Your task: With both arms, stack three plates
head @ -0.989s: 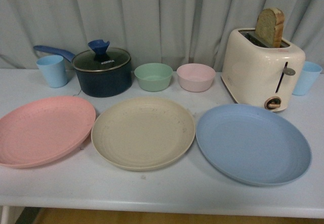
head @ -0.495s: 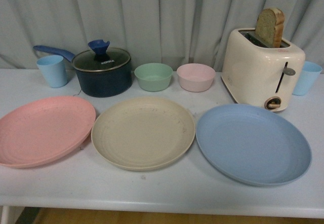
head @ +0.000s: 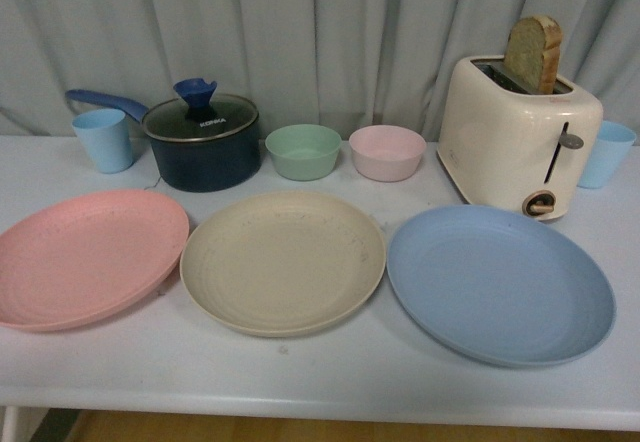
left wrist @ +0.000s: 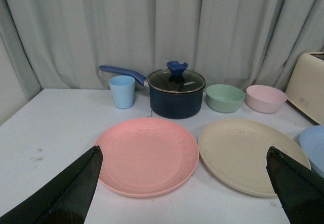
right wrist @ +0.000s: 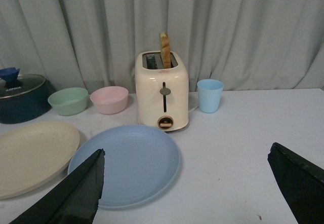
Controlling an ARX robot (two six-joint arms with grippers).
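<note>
Three plates lie in a row near the table's front edge: the pink plate (head: 85, 257) on the left, the beige plate (head: 283, 260) in the middle, the light blue plate (head: 500, 284) on the right. None overlap. Neither arm shows in the front view. In the left wrist view my left gripper (left wrist: 185, 155) is open and empty, its black fingers (left wrist: 71, 191) framing the pink plate (left wrist: 147, 155) and beige plate (left wrist: 250, 153). In the right wrist view my right gripper (right wrist: 187, 155) is open and empty, back from the blue plate (right wrist: 129, 163).
Along the back stand a light blue cup (head: 103, 140), a dark blue lidded saucepan (head: 200, 142), a green bowl (head: 303, 151), a pink bowl (head: 387, 152), a cream toaster (head: 518, 137) with bread in it, and another blue cup (head: 605, 154). A grey curtain hangs behind.
</note>
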